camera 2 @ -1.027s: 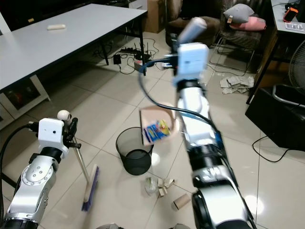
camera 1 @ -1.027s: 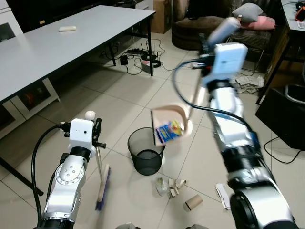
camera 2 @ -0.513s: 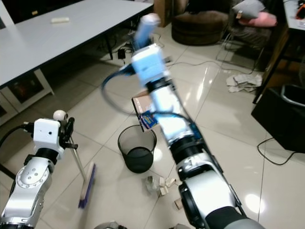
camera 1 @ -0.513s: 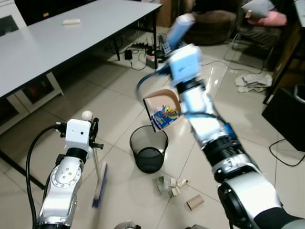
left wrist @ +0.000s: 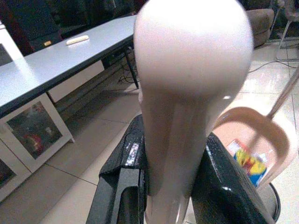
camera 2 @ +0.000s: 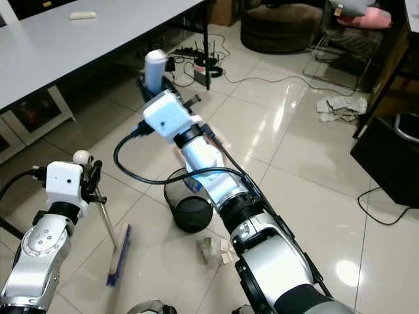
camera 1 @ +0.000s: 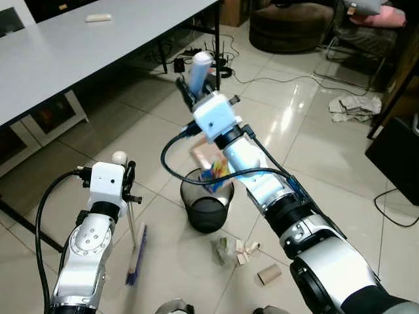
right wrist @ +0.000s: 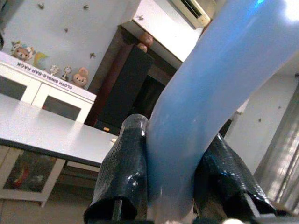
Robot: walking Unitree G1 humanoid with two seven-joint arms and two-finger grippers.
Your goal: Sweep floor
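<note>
Right hand [right wrist: 175, 186] grips dustpan [camera 1: 211, 161], half-hidden over bin [camera 1: 208, 209].

My two silver jointed arms [camera 1: 88, 252] carry white boxy wrist housings [camera 1: 108, 181], looping black cables [camera 1: 44, 212], and black-fingered tools [left wrist: 140, 186].

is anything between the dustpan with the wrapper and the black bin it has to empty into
Nothing visible does. The pink plastic dustpan, held by the right gripper, hangs tilted right over the round black mesh bin, its colourful wrapper at the bin's open rim.
</note>
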